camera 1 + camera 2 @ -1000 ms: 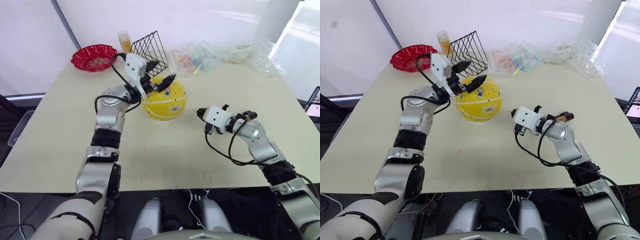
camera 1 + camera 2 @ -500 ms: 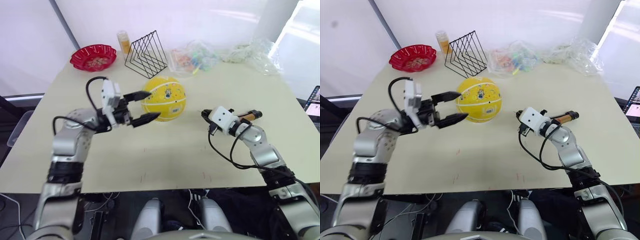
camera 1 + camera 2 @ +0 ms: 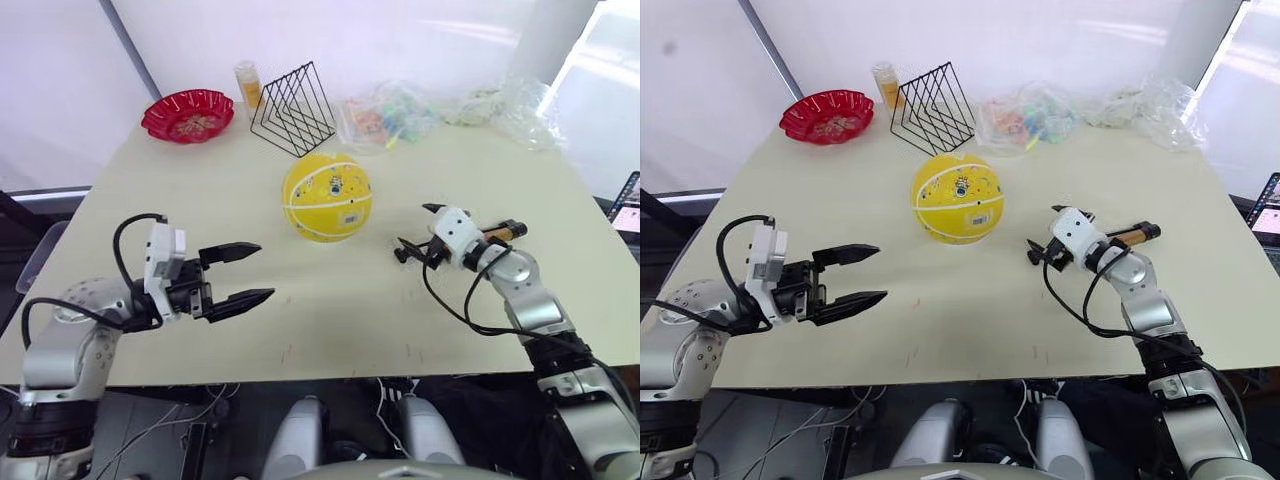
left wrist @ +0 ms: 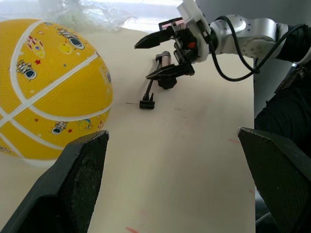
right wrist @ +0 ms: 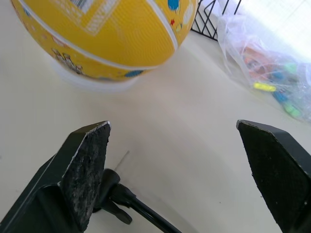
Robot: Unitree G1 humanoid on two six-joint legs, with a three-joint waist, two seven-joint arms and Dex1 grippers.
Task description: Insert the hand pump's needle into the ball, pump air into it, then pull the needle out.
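The yellow ball (image 3: 326, 196) with white seams sits at the table's middle. The hand pump (image 3: 497, 232) lies on the table to its right, gold tube pointing away from the ball. Its black hose ends in a small fitting (image 5: 111, 185) with the thin needle (image 5: 121, 158) resting on the table, a short way from the ball. My right gripper (image 4: 142, 61) is open just above the hose end, holding nothing. My left gripper (image 3: 262, 270) is open and empty over the near left of the table, well away from the ball.
A red bowl (image 3: 187, 113), a small orange bottle (image 3: 248, 82) and a black wire rack (image 3: 293, 108) stand at the back left. Clear plastic bags (image 3: 392, 113) lie along the back edge. The ball rests on a low clear ring (image 5: 92, 80).
My left gripper has drawn back from the ball to the near left, still open. My right gripper has opened, and the pump's hose end now lies free on the table.
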